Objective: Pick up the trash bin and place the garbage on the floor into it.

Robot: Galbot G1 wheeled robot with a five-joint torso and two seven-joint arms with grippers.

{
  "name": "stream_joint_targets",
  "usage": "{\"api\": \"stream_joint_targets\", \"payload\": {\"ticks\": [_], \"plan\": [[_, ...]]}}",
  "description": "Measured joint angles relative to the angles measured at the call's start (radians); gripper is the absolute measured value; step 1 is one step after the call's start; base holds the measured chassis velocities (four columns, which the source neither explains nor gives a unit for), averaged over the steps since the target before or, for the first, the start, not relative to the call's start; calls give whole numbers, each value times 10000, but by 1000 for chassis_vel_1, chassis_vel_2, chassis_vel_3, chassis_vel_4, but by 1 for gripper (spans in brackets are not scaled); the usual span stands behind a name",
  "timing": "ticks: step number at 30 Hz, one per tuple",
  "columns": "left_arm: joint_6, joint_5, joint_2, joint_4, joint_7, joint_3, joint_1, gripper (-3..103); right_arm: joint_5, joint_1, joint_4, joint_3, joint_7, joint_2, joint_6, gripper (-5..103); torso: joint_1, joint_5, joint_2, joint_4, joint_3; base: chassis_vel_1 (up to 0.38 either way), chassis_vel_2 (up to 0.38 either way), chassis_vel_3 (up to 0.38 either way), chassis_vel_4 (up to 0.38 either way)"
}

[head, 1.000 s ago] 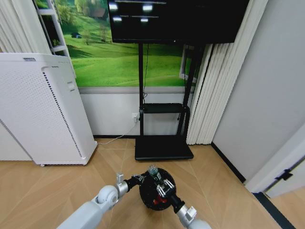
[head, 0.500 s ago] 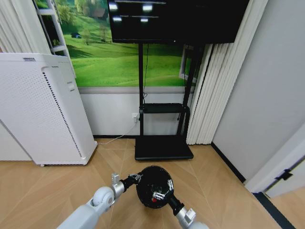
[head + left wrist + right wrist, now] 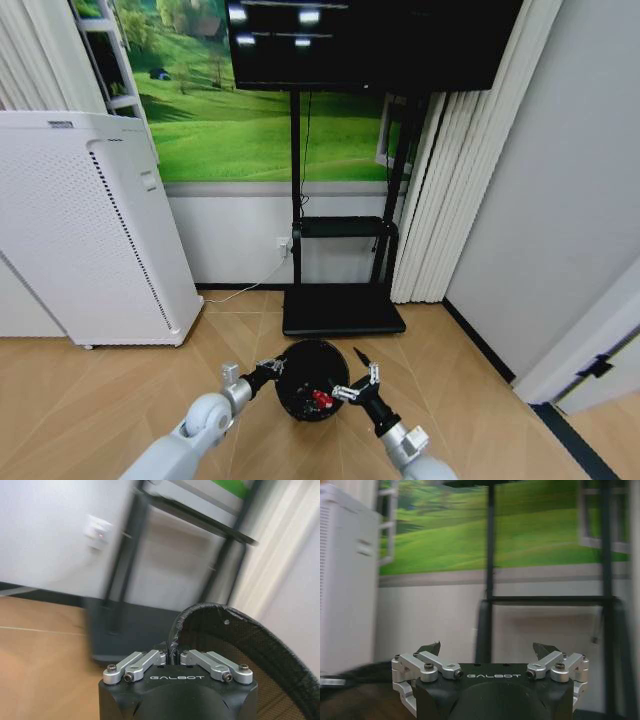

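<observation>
At the left gripper (image 3: 272,366), jaws are pinched shut on the rim of the trash bin (image 3: 312,379), held low over the floor (image 3: 90,400). Right gripper (image 3: 358,379) sits just beside the bin's opposite rim, jaws spread wide, empty. Red garbage (image 3: 320,399) lies inside the bin.

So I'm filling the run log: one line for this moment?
left gripper: shut on trash bin rim | right gripper: open beside bin | red garbage inside

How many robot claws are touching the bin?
1. The left gripper clamps the trash bin by its rim; the right gripper hangs open beside it, apart.
</observation>
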Motion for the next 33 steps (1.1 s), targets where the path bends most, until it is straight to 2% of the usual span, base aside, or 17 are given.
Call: {"api": "stream_joint_targets", "payload": {"ticks": [3, 4, 5, 7, 8, 9, 10, 11, 12, 14, 16, 17, 18, 21, 24, 27, 33], "plan": [[191, -151, 215, -750, -1331, -1294, 995, 7, 686, -265, 121, 447, 1007, 203, -566, 100, 0, -1, 0, 1, -1, 0, 0, 0, 0], [497, -527, 185, -1137, -2433, -2037, 1440, 7, 1010, -371, 131, 774, 1445, 379, -910, 100, 0, 0, 0, -4, 0, 0, 0, 0, 0], [497, -527, 185, -1137, -2433, -2037, 1440, 7, 1010, -371, 131, 774, 1445, 379, -910, 100, 0, 0, 0, -4, 0, 0, 0, 0, 0], [1018, -1545, -12, -1754, -3925, -3099, 2054, 7, 1276, -368, 134, 1150, 1958, 536, -1166, 100, 0, -1, 0, -4, 0, 0, 0, 0, 0], [1018, -1545, -12, -1754, -3925, -3099, 2054, 7, 1276, -368, 134, 1150, 1958, 536, -1166, 100, 0, -1, 0, -4, 0, 0, 0, 0, 0], [1235, -2144, -136, -2066, -4510, -3660, 2405, 7, 1367, -366, 147, 1314, 2124, 558, -1264, 100, 0, -1, 0, -3, 0, 0, 0, 0, 0], [1235, -2144, -136, -2066, -4510, -3660, 2405, 7, 1367, -366, 147, 1314, 2124, 558, -1264, 100, 0, -1, 0, -3, 0, 0, 0, 0, 0], [1475, -2841, -353, -2484, -5076, -4613, 2985, 7, 1503, -423, 225, 1572, 2236, 558, -1370, 100, 0, -4, 0, -2, 0, 0, 0, 0, 0], [1634, -3148, -491, -2756, -5227, -5271, 3455, 7, 1567, -532, 316, 1819, 2249, 558, -1398, 100, 0, -2, 0, -2, -1, 0, 0, 0, 0], [1837, -3388, -773, -3188, -5252, -6324, 4424, 7, 1620, -711, 470, 2143, 2211, 593, -1417, 100, -1, -3, 0, -5, -1, 0, 0, 0, 0], [1889, -3421, -897, -3320, -5202, -6688, 4811, 7, 1655, -752, 527, 2208, 2209, 627, -1418, 100, 0, -5, 0, -1, -1, 0, 0, 0, 0], [1926, -3413, -1094, -3441, -5021, -7290, 5419, 7, 1740, -801, 623, 2236, 2208, 707, -1421, 100, 0, -1, 0, -1, -1, 0, 0, 0, 0], [1926, -3413, -1094, -3441, -5021, -7290, 5419, 7, 1740, -801, 623, 2236, 2208, 707, -1421, 100, 0, -1, 0, -1, -1, 0, 0, 0, 0], [1894, -3329, -1385, -3447, -4573, -8460, 6435, 7, 1835, -862, 752, 2100, 2202, 813, -1432, 100, 0, -1, 1, 0, 0, 0, 0, 0, 0], [1796, -3263, -1470, -3369, -4351, -8811, 6744, 7, 1822, -844, 749, 2007, 2194, 824, -1431, 100, 0, 0, 0, -6, 0, 39, 31, -29, -27], [1484, -2921, -1622, -2895, -3626, -9423, 7313, 7, 1801, -637, 557, 1708, 2179, 837, -1408, 100, 0, -2, 0, -1, 0, 83, 95, -94, -76], [1469, -2753, -1699, -2681, -3491, -9495, 7343, 7, 1782, -556, 371, 1605, 2161, 857, -1308, 100, -1, -3, 1, -4, 0, 156, 157, -158, -154]]}}
